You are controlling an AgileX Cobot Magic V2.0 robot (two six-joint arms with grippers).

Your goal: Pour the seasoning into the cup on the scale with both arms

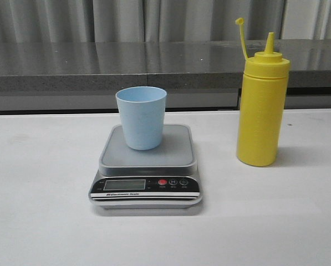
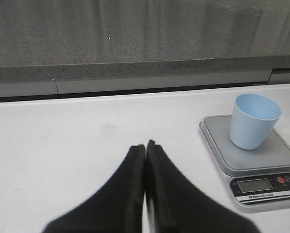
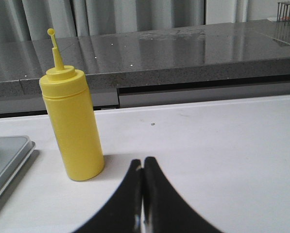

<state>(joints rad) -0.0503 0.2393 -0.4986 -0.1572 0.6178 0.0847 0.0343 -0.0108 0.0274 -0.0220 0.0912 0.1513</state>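
One pale blue cup [image 1: 141,117] stands upright on the grey platform of the single digital kitchen scale [image 1: 146,166], toward the platform's far left part, on the white counter [image 1: 37,210]. One yellow squeeze bottle of seasoning [image 1: 261,103] stands upright on the counter to the right of the scale, apart from it, its tethered cap strap sticking up beside the cone nozzle. Two claws appear, each only in its own wrist view: the left claw [image 2: 145,148] and the right claw [image 3: 143,162] both have their fingers pressed together, holding nothing, above bare counter near the front.
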